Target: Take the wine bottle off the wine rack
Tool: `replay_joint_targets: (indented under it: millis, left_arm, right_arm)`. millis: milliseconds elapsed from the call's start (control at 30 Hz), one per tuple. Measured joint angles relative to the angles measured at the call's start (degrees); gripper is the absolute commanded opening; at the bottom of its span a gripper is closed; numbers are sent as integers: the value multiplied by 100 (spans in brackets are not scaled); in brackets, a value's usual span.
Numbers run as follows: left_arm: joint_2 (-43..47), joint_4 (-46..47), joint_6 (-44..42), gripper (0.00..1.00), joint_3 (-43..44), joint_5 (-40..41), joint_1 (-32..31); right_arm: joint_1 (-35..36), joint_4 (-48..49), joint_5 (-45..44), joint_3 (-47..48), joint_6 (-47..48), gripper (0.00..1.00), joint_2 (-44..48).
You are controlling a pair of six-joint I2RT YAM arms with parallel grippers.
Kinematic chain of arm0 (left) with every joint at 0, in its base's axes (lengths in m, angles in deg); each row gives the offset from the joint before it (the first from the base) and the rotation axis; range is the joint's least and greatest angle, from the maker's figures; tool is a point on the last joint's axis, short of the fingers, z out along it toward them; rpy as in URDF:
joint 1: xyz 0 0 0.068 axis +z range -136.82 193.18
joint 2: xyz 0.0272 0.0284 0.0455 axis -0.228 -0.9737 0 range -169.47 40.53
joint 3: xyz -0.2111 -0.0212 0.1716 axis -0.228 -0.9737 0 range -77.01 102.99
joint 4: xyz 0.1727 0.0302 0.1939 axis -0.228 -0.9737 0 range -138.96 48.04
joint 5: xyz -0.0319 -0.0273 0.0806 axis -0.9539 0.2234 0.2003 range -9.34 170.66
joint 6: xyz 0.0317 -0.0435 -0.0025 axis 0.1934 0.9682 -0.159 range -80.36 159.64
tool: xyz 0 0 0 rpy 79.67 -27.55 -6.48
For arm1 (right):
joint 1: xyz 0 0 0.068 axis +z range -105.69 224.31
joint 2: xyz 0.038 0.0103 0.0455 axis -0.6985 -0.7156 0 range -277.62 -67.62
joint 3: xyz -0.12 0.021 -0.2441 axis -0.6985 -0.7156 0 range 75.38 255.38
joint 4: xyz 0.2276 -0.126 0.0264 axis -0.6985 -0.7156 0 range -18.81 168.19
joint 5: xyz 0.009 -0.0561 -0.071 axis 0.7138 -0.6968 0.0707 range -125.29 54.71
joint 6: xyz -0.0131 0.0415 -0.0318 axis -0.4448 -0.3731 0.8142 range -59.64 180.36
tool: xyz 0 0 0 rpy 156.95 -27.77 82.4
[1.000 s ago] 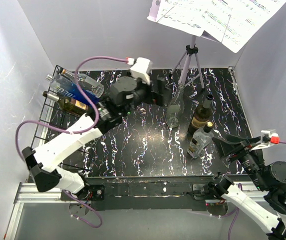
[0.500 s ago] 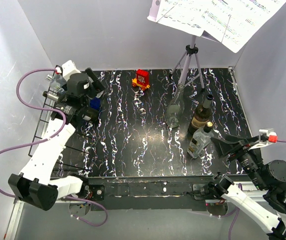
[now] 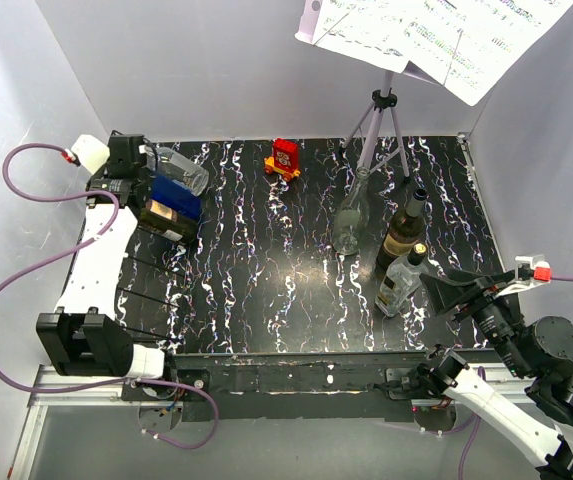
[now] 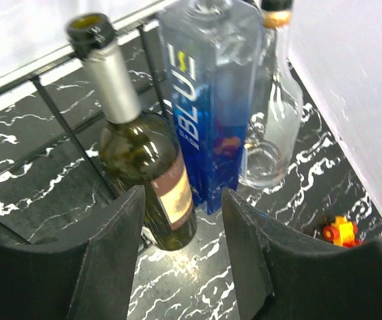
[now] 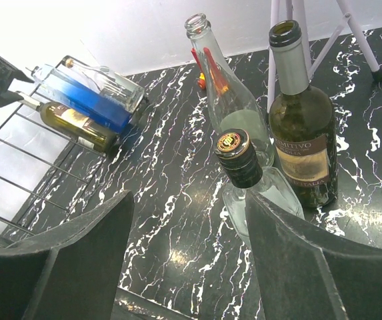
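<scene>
The wine rack (image 3: 94, 240) is a black wire grid at the table's left edge. Three bottles lie on it. The dark green wine bottle (image 3: 163, 216) has a tan label and a silver foil neck (image 4: 114, 80). Beside it lie a blue bottle (image 3: 178, 190) and a clear one (image 3: 182, 168). My left gripper (image 3: 134, 166) hovers over the bottles' neck end. In the left wrist view its jaws (image 4: 183, 195) stand apart above the wine bottle's base (image 4: 171, 220), with nothing between them. My right gripper (image 3: 456, 290) is open at the near right.
A clear flask (image 3: 350, 218), a dark wine bottle (image 3: 403, 234) and a black-capped clear bottle (image 3: 400, 282) stand upright right of centre. A grey tripod music stand (image 3: 381, 125) with sheet music is at the back. A red toy (image 3: 286, 158) sits by the back wall.
My left arm swung from the table's middle to the far left, over the rack, and its jaws narrowed. The red toy came into view. The right arm has stayed put.
</scene>
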Motion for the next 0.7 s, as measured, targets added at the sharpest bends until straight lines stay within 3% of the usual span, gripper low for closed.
replay_joint_targets:
  millis: [333, 700]
  left_arm:
    - [-221, 72, 103, 39, 0, 260, 688]
    - [-846, 251, 57, 37, 0, 433, 894]
  right_arm:
    - [0, -13, -81, 0, -7, 75, 37]
    - [0, -127, -280, 0, 55, 75, 181]
